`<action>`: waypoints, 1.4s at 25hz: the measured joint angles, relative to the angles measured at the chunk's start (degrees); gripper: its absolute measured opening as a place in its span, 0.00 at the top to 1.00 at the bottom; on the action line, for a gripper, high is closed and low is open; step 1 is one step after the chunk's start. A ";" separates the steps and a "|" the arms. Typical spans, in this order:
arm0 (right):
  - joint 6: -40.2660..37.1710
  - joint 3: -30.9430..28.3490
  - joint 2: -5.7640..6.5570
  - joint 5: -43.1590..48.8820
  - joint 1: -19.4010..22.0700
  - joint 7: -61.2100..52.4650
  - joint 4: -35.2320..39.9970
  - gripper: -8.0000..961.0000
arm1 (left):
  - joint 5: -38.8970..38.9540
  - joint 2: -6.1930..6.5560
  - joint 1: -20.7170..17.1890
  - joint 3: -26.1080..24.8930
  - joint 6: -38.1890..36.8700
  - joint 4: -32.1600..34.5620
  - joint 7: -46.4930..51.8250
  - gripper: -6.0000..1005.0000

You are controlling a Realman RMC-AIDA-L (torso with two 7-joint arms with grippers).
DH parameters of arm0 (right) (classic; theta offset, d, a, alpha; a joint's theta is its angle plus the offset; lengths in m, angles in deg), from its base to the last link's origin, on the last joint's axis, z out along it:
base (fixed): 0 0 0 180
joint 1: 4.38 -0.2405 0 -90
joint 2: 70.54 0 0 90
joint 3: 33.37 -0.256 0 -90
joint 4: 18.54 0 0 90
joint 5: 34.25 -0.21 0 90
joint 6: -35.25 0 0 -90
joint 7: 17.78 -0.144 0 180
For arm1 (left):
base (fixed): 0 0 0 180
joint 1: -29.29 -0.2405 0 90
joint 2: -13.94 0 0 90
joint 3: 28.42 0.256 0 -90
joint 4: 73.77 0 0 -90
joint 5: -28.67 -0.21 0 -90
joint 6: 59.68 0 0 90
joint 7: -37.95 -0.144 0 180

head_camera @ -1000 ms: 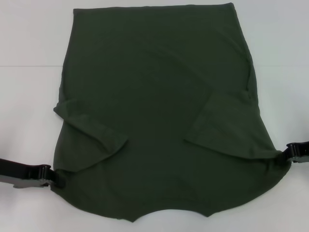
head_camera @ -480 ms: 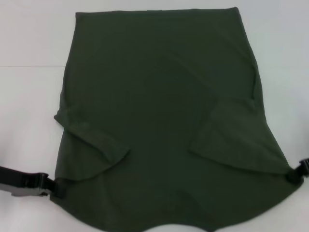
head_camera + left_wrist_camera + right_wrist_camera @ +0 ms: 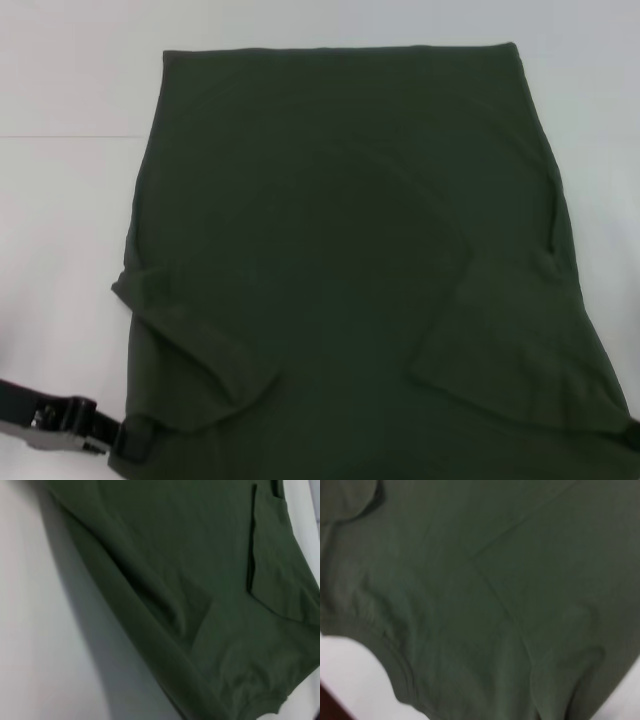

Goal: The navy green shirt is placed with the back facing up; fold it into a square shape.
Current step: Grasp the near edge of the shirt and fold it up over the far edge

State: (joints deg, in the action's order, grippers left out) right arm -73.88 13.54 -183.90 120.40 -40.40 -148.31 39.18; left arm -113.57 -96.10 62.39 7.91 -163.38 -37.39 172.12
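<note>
One navy green shirt (image 3: 340,250) spread over white table (image 3: 60,200), filling most of head view; far edge straight and flat near top of view, near end running off bottom edge; no container anywhere, nothing lying on or in anything but shirt on table.

Two short sleeves folded inward onto shirt body: left sleeve (image 3: 195,345) lying as a slanted flap near left edge, right sleeve (image 3: 520,365) as a wider flap near right edge; both resting on top of the cloth, well apart from each other, bare cloth between.

Left gripper (image 3: 128,440) at lower left corner of head view, black, touching shirt's left side edge just below left sleeve; fingers pinched onto the cloth edge, fabric bunched slightly there; black arm reaching in from left border.

Right gripper (image 3: 632,436) barely seen as a dark tip at right border, against shirt's right side edge; cannot tell whether open or closed.

Left wrist view: shirt seen close, edge hanging above table with a grey shadow beneath, both sleeve flaps visible; own fingers not seen.

Right wrist view: green cloth across nearly whole view, curved hemmed edge against white table at one corner; own fingers not seen.
</note>
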 joint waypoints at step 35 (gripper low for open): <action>-1.97 -19.83 2.30 -2.58 -0.76 6.24 -6.98 0.98 | 1.82 1.29 0.63 -20.21 -4.58 -2.55 -3.80 0.94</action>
State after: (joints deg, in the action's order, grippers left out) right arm -75.85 -6.29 -181.60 117.82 -41.16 -142.07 32.20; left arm -111.75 -94.81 63.02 -12.29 -167.96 -39.95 168.31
